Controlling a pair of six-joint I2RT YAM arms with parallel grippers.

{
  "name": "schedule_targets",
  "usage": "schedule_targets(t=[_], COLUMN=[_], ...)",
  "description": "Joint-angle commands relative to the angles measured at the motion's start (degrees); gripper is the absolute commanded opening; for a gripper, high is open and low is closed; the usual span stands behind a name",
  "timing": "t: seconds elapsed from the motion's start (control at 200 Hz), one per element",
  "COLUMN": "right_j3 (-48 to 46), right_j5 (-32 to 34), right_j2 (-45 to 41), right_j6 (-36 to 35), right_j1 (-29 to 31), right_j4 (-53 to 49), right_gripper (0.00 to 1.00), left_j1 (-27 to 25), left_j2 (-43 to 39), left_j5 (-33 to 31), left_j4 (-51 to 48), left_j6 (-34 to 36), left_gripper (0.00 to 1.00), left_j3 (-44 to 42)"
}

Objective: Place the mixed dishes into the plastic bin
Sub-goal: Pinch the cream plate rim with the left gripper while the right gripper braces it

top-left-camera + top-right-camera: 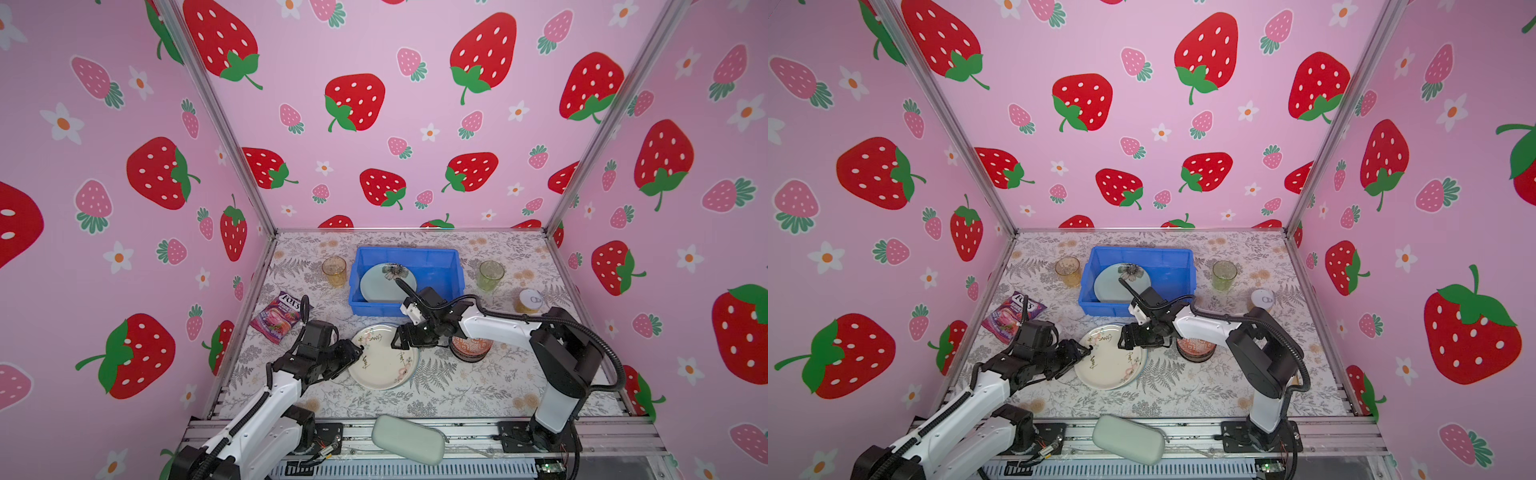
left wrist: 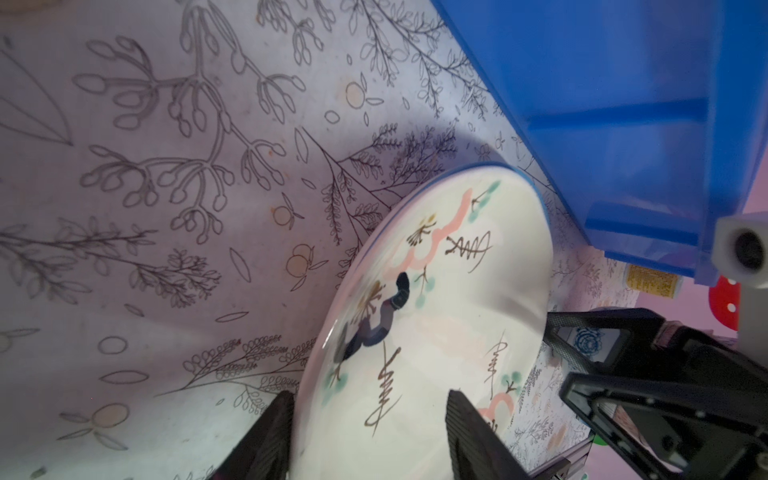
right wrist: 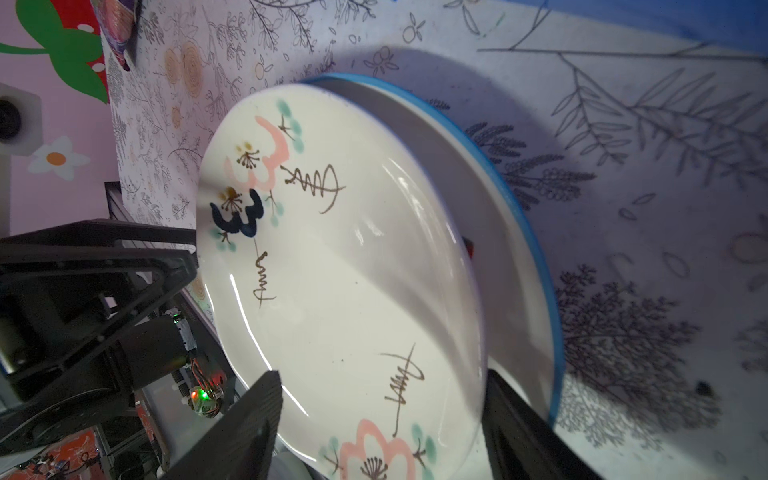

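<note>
Left gripper [image 1: 358, 351] flanks the tilted cream plate [image 1: 384, 368], grip unclear; right gripper [image 1: 395, 340] gapes around it.

Blue bin [image 1: 365, 308], right half: bare, open from above.
Left half: pale green plate [image 1: 382, 286] fills it.
Before bin: cream plate [image 1: 384, 361], left pincer [image 1: 358, 348] and right pincer [image 1: 397, 338] crowd the surface [image 1: 478, 386].

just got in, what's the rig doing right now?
Both arms are on the cream floral plate, which lies on a blue-rimmed plate in front of the blue bin. The left gripper is at its left rim, grip unclear; the right gripper straddles the rim nearer the bin, jaws wide. The plate is tipped up off the one beneath. A pale green plate is in the bin; amber tumbler, green tumbler and stacked bowls sit outside.
</note>
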Motion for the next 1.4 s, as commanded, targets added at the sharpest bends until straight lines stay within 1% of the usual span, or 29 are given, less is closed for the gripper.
schedule_targets(t=[0.0, 0.29, 0.395, 0.565, 0.705, 0.91, 1.211, 1.316, 1.381, 1.396], right_j3=[0.62, 1.19, 1.32, 1.76, 2.11, 2.73, 3.26, 3.36, 3.40, 3.42], right_j5=[-2.99, -4.01, -4.41, -4.63, -4.90, -5.16, -5.29, -5.15, -5.14, -5.18], right_j2=[0.76, 1.32, 1.47, 1.82, 2.18, 2.76, 3.11, 3.12, 2.98, 2.99], right_j6=[0.19, 0.03, 0.19, 0.34, 0.26, 0.16, -0.07, -0.11, -0.22, -0.19], right_j1=[1.18, 1.42, 1.53, 1.66, 1.75, 1.66, 1.70, 1.74, 1.72, 1.68], right_j4=[2.01, 2.51, 2.94, 3.18, 3.24, 3.25, 3.06, 2.92, 2.91, 2.90], right_gripper=[0.76, 0.76, 0.76, 0.75, 0.75, 0.75, 0.75, 0.75, 0.75, 0.75], left_j1=[0.12, 0.21, 0.31, 0.30, 0.40, 0.54, 0.78, 0.83, 0.84, 0.93], left_j2=[-1.52, -3.61, -3.81, -4.03, -4.79, -5.96, -5.99, -6.07, -6.21, -6.26], left_j5=[2.37, 3.40, 4.00, 5.15, 5.70, 6.48, 6.83, 6.82, 6.84, 6.83], left_j4=[-0.30, -0.46, -0.15, 0.69, 0.80, 0.82, 0.73, 0.73, 0.63, 0.64], left_j6=[-0.07, -0.81, -0.89, -1.52, -1.97, -2.43, -2.50, -2.51, -2.43, -2.49], left_gripper=[0.60, 0.55, 0.51, 0.42, 0.40, 0.33, 0.20, 0.14, 0.07, 0.07], left_j3=[0.92, 1.33, 1.37, 1.44, 1.71, 2.23, 2.85, 2.98, 3.02, 2.95])
